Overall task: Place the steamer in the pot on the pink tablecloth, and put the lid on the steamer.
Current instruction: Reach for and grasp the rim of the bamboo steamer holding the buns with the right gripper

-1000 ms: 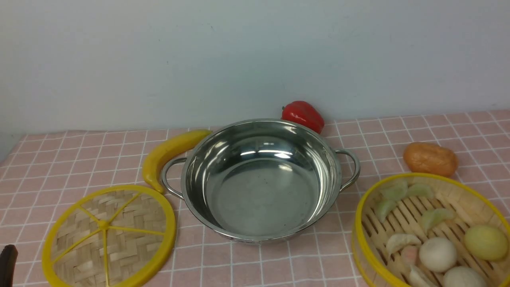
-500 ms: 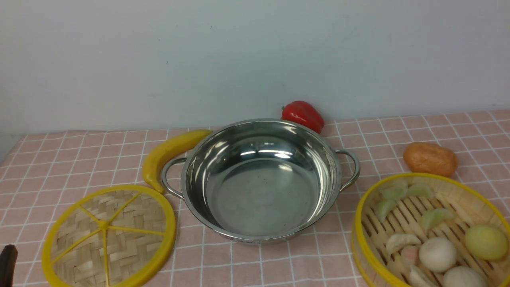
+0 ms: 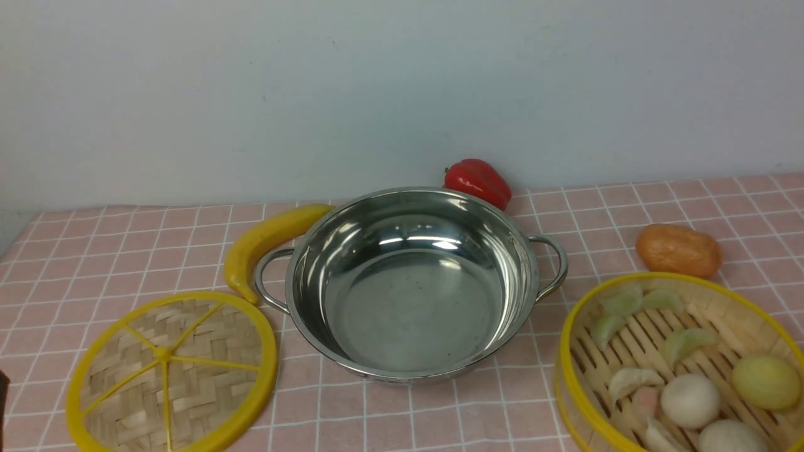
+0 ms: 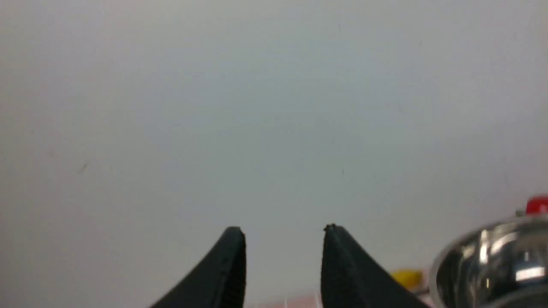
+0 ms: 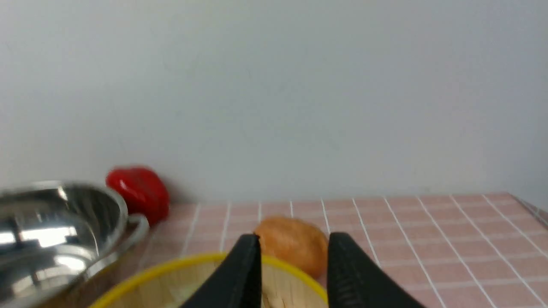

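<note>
The steamer (image 3: 735, 317) sits on the tablecloth (image 3: 440, 414) at the front right of the table, holding dumplings and buns, to the right of the pot (image 3: 408, 314) and apart from it. The pot stands empty in the middle. The lid (image 3: 171, 370) lies flat on the cloth at the front left, its rim just beside the pot's left handle. A banana (image 3: 267, 242) curves behind the lid along the pot's left side, a pepper (image 3: 478, 181) lies behind the pot by the wall (image 3: 377, 94), and a potato (image 3: 678, 251) lies just behind the steamer. In the right wrist view the right jaws stand apart with nothing between them; the steamer's yellow rim curves just past their tips and the potato shows through the gap. In the left wrist view the left jaws also stand apart and hold nothing, pointing at the wall with the pot's edge off to one side. How near they are to the lid cannot be told.
</note>
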`<state>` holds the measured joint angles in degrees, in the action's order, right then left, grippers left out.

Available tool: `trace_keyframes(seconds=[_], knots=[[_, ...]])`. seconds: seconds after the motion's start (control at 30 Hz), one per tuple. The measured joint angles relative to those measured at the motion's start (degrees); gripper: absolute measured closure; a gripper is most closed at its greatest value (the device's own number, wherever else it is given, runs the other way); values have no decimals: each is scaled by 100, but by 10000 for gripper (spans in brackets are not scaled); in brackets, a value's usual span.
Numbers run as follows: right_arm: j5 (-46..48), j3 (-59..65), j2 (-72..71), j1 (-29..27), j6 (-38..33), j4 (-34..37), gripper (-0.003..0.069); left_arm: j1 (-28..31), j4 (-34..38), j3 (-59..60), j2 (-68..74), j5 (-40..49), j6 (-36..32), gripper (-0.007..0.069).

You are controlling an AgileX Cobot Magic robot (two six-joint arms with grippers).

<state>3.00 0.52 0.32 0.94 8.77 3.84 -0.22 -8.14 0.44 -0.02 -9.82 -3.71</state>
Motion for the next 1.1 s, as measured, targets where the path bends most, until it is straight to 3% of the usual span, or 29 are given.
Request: trace_keyframes(seconds=[0.33,0.5,0.67,0.83,0.9,0.93,0.97,1.0,1.1], knots=[[-4096,0,0,0,337,441,416,0,0,0,0,-3949,371,382],[-4840,0,0,0,467,441,416,0,-5,0,-5,-4651,371,382],[-5189,0,0,0,640,438,416,0,0,-17,-5,-4728,371,382],[-5452,-680,-6,0,669,420,416,0,58,-916,-17,-3931,371,382],[-5160,-1566,88,0,469,413,416,0,392,-1816,38,-2734,371,382],[-5113,-1644,108,0,442,413,416,0,432,-1891,52,-2628,371,382],[-4639,-2336,296,0,184,400,416,0,814,-2492,225,-1723,371,382],[-4485,-2414,359,0,110,394,416,0,854,-2638,283,-1485,371,382],[-2638,-3650,1051,0,-333,351,416,0,1292,-3720,994,522,263,382]])
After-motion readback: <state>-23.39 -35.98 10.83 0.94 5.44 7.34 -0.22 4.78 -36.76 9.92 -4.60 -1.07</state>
